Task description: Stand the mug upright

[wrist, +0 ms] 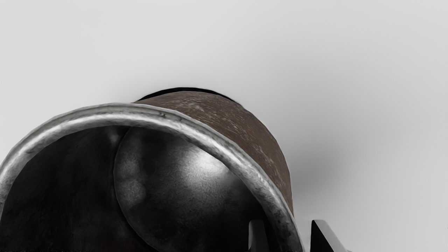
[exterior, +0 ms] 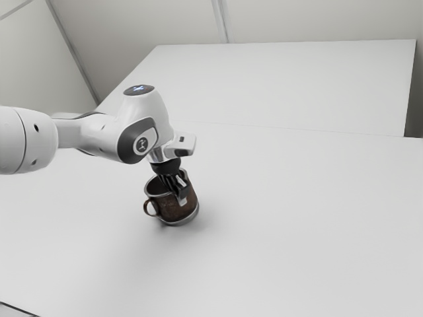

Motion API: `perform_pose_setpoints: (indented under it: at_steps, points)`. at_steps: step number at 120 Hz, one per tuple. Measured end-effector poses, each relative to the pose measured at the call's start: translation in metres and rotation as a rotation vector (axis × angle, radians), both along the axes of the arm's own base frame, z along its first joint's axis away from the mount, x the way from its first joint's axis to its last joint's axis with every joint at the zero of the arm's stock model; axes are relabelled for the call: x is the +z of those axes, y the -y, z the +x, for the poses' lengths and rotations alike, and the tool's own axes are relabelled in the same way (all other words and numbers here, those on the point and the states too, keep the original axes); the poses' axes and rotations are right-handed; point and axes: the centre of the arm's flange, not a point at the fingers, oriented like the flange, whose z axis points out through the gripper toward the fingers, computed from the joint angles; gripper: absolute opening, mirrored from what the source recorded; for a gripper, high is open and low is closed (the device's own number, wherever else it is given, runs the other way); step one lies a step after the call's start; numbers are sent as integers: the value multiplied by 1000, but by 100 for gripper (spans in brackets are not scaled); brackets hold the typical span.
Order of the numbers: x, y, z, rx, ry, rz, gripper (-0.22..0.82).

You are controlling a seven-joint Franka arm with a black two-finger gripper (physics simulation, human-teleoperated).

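Note:
The brown mug with a metal rim (exterior: 169, 209) is tilted a little in the exterior view, its opening up and toward that view's left and its handle on that side. My gripper (exterior: 182, 193) reaches down over the rim and is shut on the mug's wall. In the wrist view, the gripper (wrist: 289, 232) has one finger inside the mug (wrist: 257, 143) and the other outside, with the wall between them. The mug's dark inside shows there, while its handle is hidden. Whether the base touches the table cannot be told.
The pale table (exterior: 297, 231) extends around the mug, with its far edge near the wall. Another dark-edged thing (exterior: 16, 309) shows at the exterior view's lower left corner. The arm comes in from the exterior view's left.

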Motion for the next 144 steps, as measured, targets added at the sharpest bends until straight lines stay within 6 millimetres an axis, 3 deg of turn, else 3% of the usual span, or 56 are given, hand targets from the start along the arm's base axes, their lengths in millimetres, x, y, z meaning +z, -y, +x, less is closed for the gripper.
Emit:
perform_pose_setpoints:
  at_steps: [45,65,98,109,122,134,144]
  points:
    - [0,-4,1,26,2,-2,34]
    - [11,-2,0,30,21,-7,46]
    - [73,6,8,39,102,-37,56]
    - [113,15,33,31,132,-53,58]
    - [158,26,76,23,148,-69,59]
    - [174,14,106,45,125,-61,59]
    - [184,3,114,61,102,-43,60]
